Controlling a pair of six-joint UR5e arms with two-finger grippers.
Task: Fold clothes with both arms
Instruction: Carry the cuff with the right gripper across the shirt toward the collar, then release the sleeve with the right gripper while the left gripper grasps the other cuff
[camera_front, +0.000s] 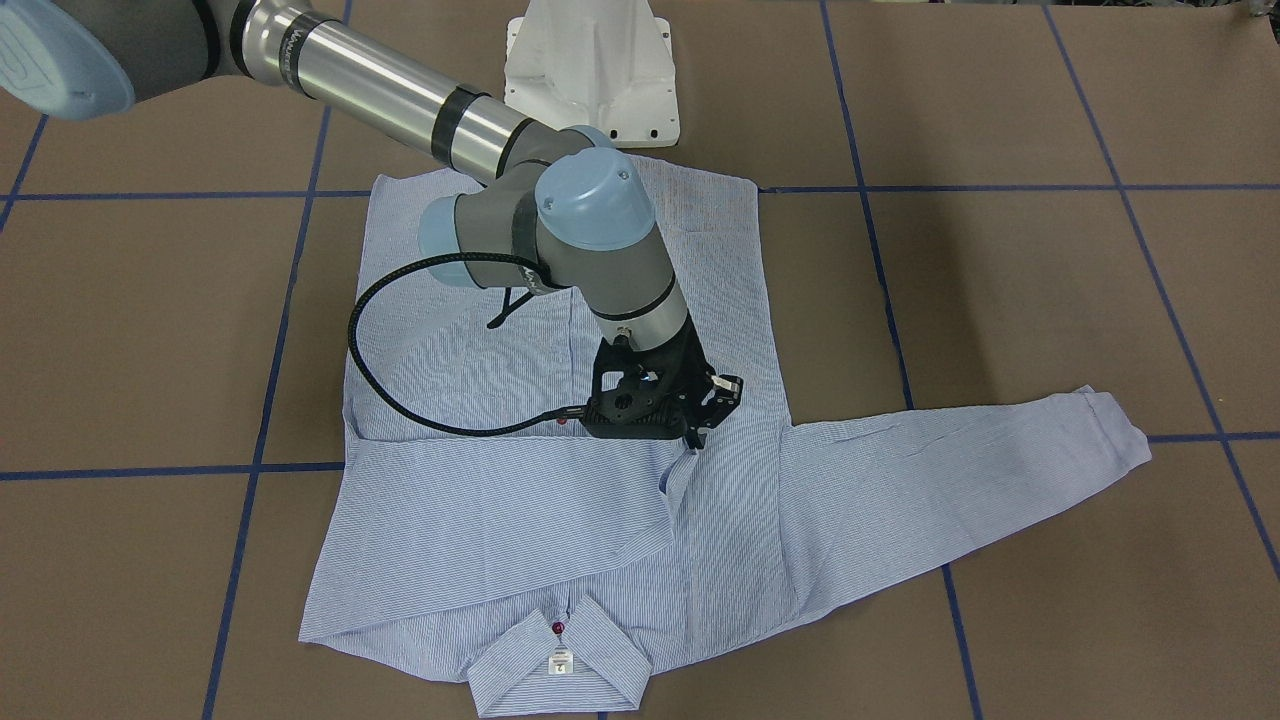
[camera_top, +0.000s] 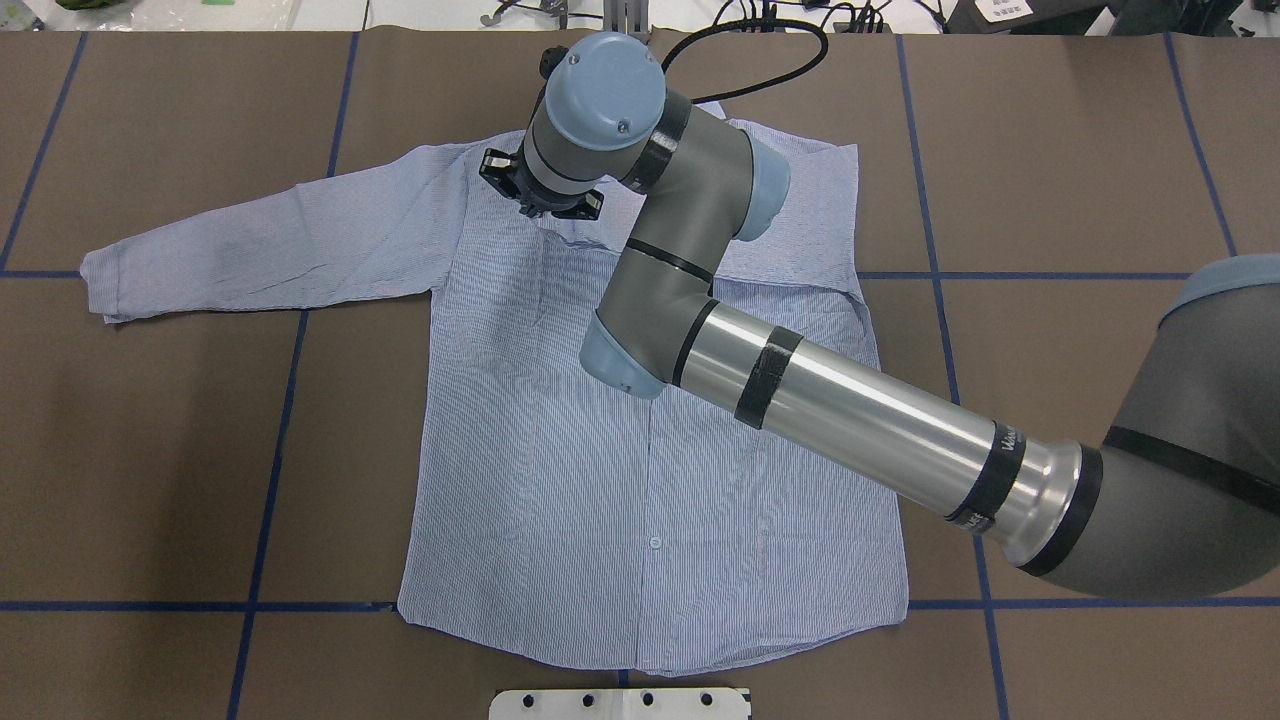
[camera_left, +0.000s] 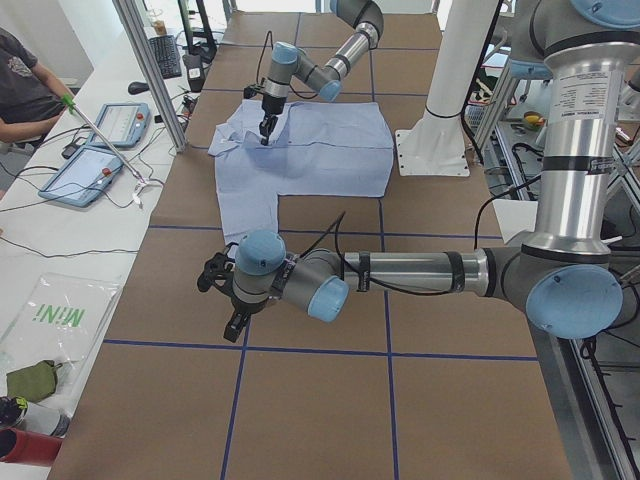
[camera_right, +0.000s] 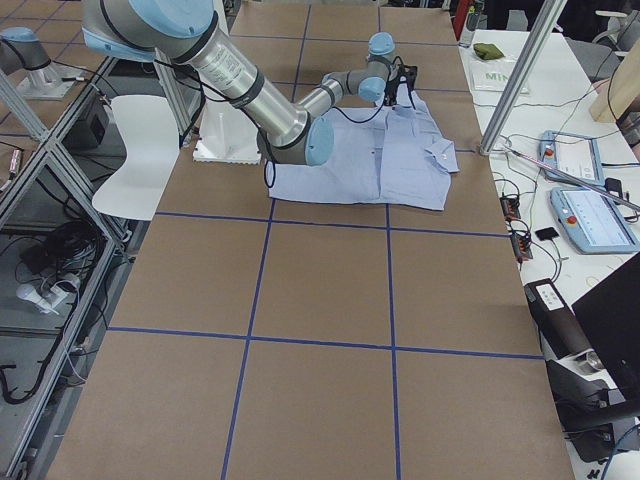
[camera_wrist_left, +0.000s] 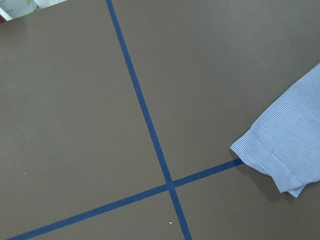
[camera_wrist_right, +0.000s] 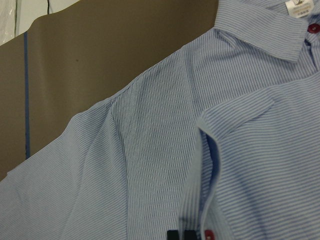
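The pinstriped shirt (camera_front: 500, 520) lies flat, button side up, collar (camera_front: 560, 665) toward the far edge from the robot. One sleeve is folded across the chest. The other sleeve (camera_top: 250, 250) stretches out straight on the robot's left. My right gripper (camera_front: 695, 440) points down at the middle of the chest, fingers together on the folded sleeve's cuff (camera_wrist_right: 192, 170); in the right wrist view the cuff runs down into its fingertips (camera_wrist_right: 173, 235). My left gripper (camera_left: 225, 300) hovers low over bare table past the outstretched sleeve's cuff (camera_wrist_left: 280, 155); it is wide open.
The white pedestal base (camera_front: 590, 70) stands just behind the shirt's hem. Blue tape lines (camera_wrist_left: 150, 130) grid the brown table. A seated person (camera_left: 20, 90) and two tablets (camera_left: 100, 170) are at a side bench beyond an aluminium post (camera_left: 150, 70).
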